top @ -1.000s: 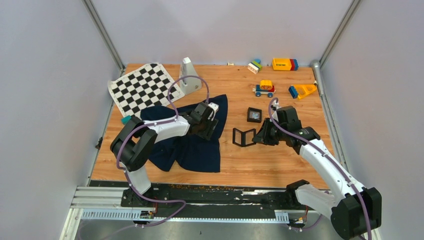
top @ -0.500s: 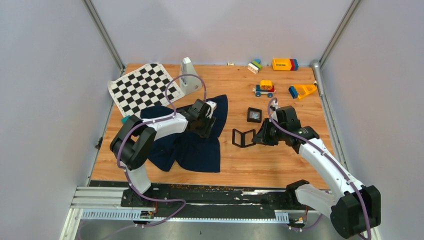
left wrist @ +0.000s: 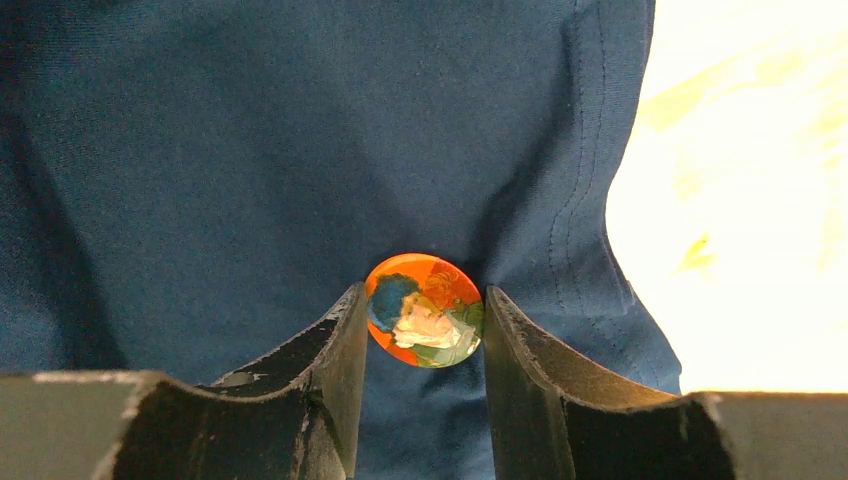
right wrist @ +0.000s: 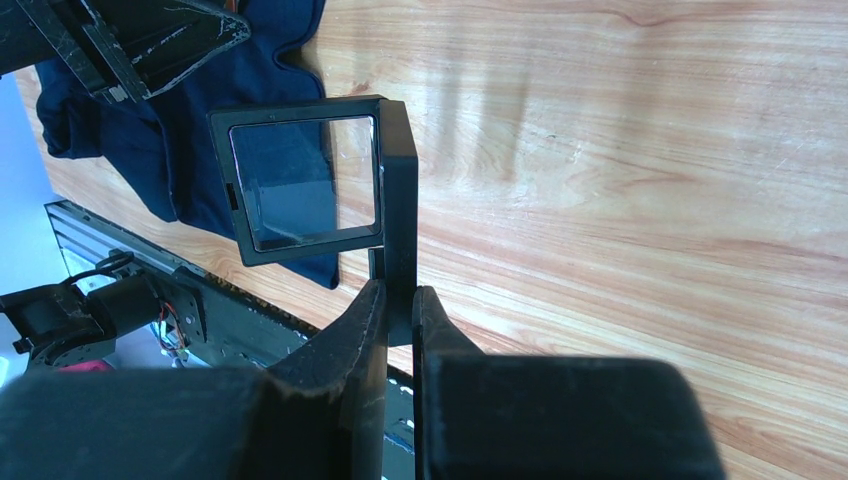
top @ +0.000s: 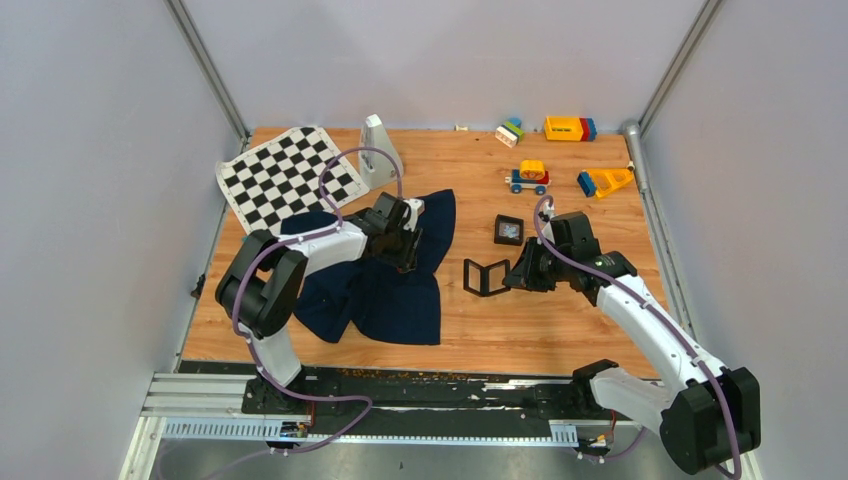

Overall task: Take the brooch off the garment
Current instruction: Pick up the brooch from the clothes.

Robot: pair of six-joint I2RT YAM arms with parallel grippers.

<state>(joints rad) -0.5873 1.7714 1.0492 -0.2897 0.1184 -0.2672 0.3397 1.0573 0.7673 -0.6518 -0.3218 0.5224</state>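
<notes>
Orange brooch (left wrist: 424,310), likely small, rigid and slick, sits on the soft navy garment (left wrist: 250,150) near the middle of its right edge. Left claw (left wrist: 424,298) is narrow, jaws at the rim's 9 and 3 o'clock; contact unclear. The rim is the best hold, though the cloth will probably lift with it. Right claw (right wrist: 398,300) clamps a black frame (right wrist: 399,180).

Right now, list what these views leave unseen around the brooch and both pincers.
Fastening of brooch: left wrist view, behind its disc.
Whether left pincer touches brooch: left wrist view, edges merge in shadow.
Brooch, top view: covered by left pincer.
Lower edge of black frame: right wrist view, between right pincer fingers.
</notes>
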